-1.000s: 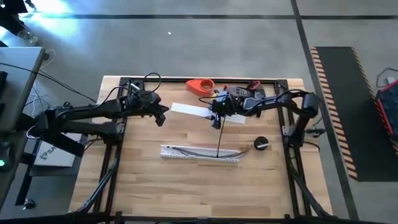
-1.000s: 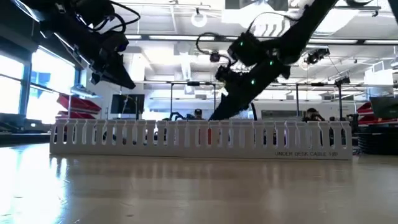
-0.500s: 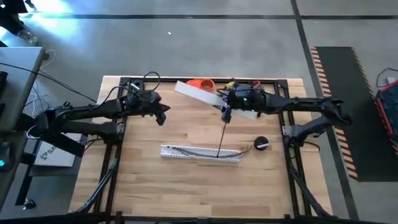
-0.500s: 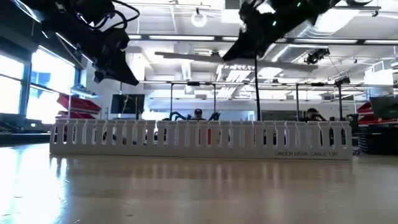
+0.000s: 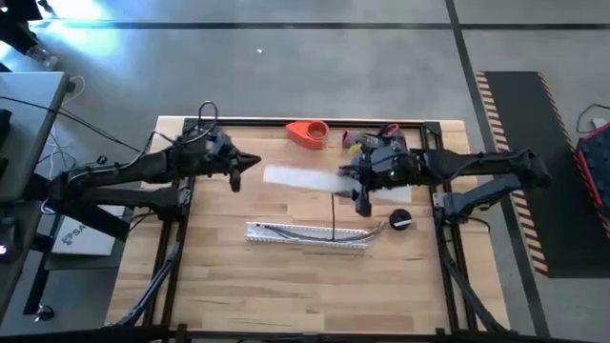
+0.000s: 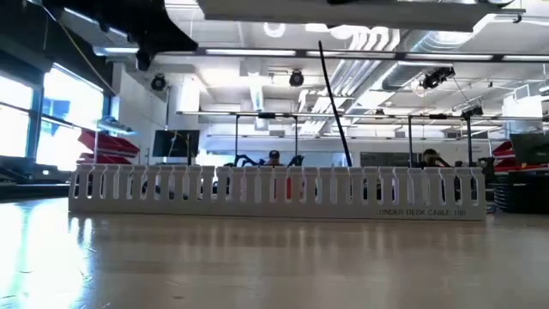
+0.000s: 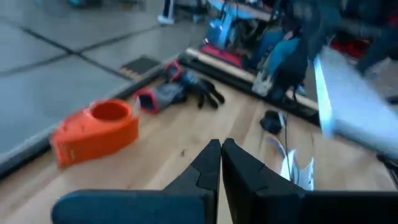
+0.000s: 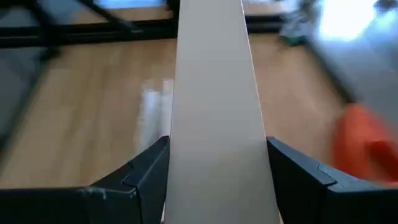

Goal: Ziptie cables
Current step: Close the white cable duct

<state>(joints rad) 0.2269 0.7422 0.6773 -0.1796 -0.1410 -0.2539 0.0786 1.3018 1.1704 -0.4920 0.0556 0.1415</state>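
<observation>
White flat strip [image 8: 214, 93]; rigid; clamped between right fingers [image 8: 149, 171]

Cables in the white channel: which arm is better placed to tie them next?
Probably the left. The left gripper is shut on nothing and hovers free. The right gripper is shut on the flat white strip, so it cannot take the cables.
</observation>
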